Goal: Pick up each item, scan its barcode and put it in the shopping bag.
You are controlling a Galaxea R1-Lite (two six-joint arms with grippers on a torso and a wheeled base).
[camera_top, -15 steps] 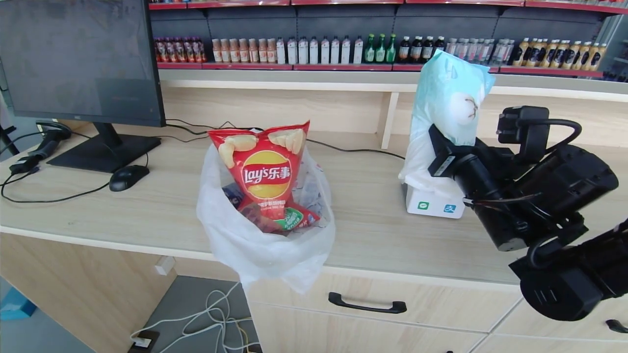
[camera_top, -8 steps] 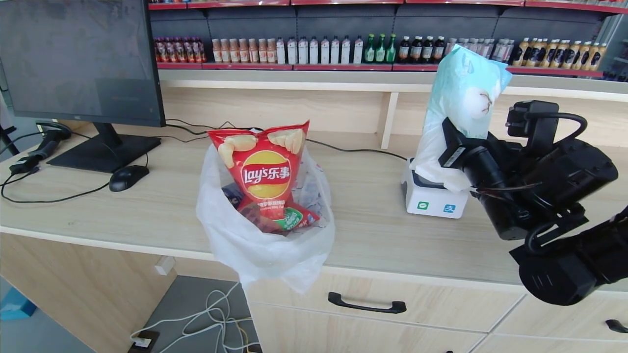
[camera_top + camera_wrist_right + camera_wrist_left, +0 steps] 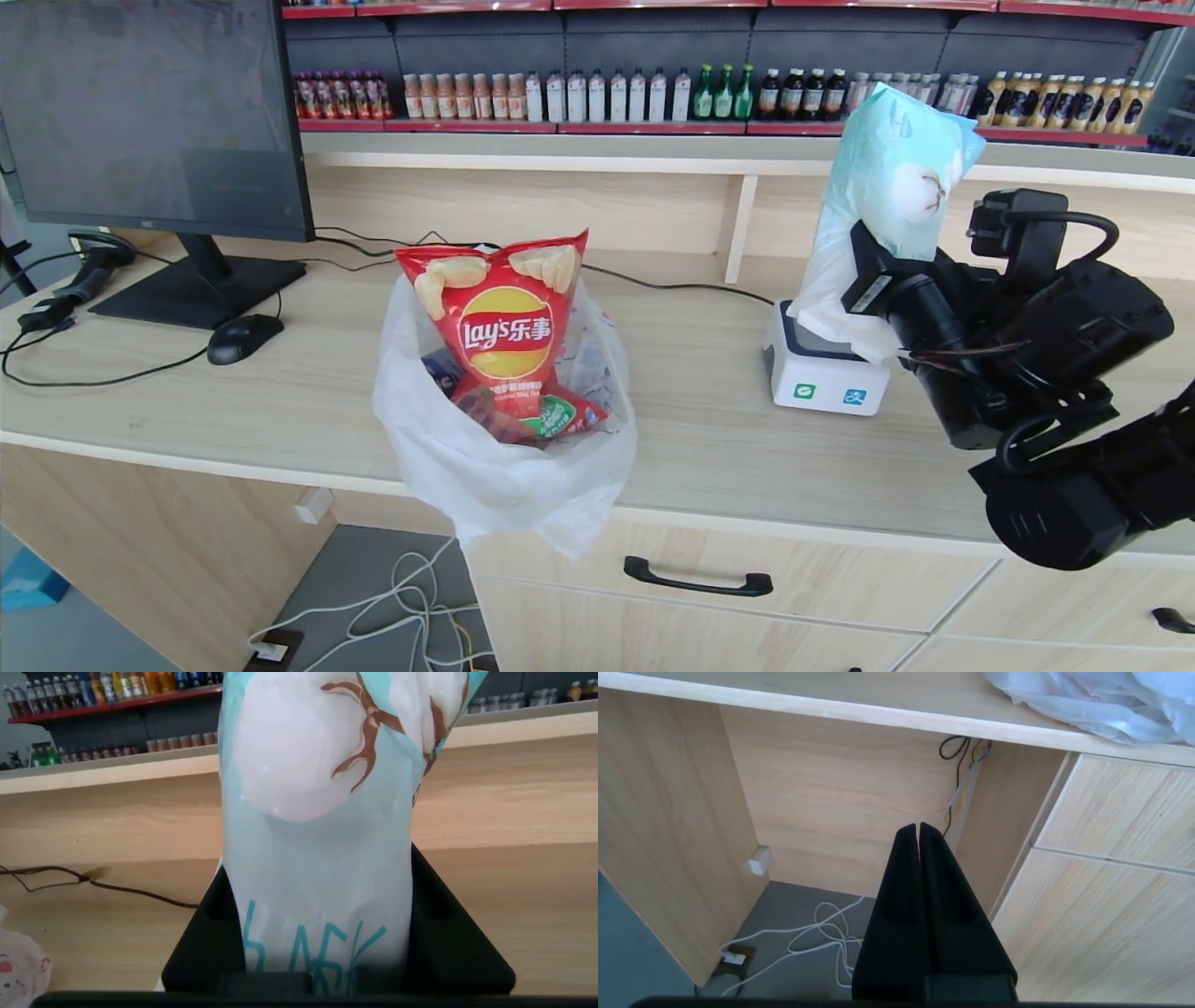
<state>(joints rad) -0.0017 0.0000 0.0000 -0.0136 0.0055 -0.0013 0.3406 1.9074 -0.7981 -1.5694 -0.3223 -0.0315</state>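
My right gripper is shut on a pale blue and white soft pack, held upright just above the small white scanner box on the counter. In the right wrist view the pack stands between the two black fingers. The white plastic shopping bag sits at the counter's front edge, left of the scanner, with a red chips bag sticking out of it and other packets below. My left gripper is shut with nothing in it, held level in front of the counter, facing the opening under it.
A monitor, a mouse and a handheld scanner stand at the counter's left. A cable runs behind the bag to the scanner box. Drink shelves line the back wall. Drawers lie under the counter.
My right gripper has carried the soft pack to the right and slightly up, off the scanner box's top, so more of the box shows. The shopping bag and left arm have not moved.
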